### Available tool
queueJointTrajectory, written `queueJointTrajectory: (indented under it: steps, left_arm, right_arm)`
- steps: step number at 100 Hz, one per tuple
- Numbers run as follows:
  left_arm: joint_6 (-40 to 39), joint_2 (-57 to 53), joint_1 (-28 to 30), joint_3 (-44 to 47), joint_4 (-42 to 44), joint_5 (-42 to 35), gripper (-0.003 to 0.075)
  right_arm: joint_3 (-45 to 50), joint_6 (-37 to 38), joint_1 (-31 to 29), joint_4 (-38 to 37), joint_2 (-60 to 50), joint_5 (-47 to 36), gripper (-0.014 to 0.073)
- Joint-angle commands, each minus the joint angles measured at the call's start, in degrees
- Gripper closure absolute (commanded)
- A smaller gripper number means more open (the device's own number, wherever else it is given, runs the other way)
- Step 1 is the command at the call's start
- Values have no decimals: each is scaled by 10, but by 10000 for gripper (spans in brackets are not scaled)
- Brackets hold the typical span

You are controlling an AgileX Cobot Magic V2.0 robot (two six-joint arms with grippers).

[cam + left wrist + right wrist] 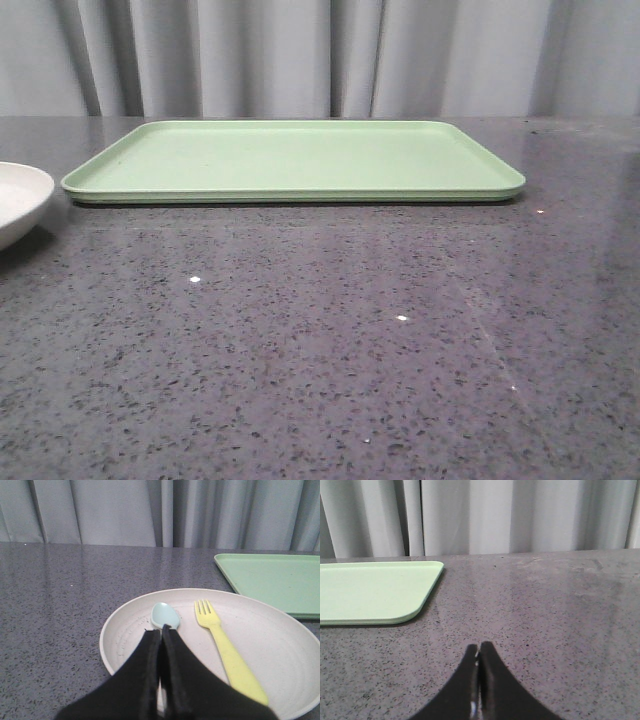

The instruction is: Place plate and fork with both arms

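The off-white plate (280,645) sits on the dark speckled table, left of the light-green tray (275,580). The yellow fork (225,652) lies in the plate, tines pointing away from me, beside a pale blue spoon (165,615). My left gripper (162,629) is shut, its tips just above the spoon's neck; the spoon's handle is hidden under the fingers. In the front view only the plate's edge (15,200) shows at the far left. My right gripper (479,646) is shut and empty over bare table, right of the tray (370,590).
The tray (300,160) lies flat across the middle back of the table with nothing on it. Grey curtains hang behind the table. Neither arm shows in the front view.
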Motion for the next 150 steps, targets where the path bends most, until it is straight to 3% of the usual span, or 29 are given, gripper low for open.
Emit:
queueJointTrajectory:
  steps: [1,104,113,150]
  left_arm:
    - [-6,-18,0,7,-3,-49,741]
    - [-6,-18,0,-10,-11,-82,741]
    - [-6,-18,0,-34,-19,-75,741]
    - [-6,42,0,-190,-19,82,741]
  right_arm:
    - [-4,-4,0,-7,-13,-47,660]
    - [-12,-4,0,-7,-13,-71,660]
    - [-31,-4,0,-7,-12,-49,660]
    - [-190,-4,0,-7,79,122,660]
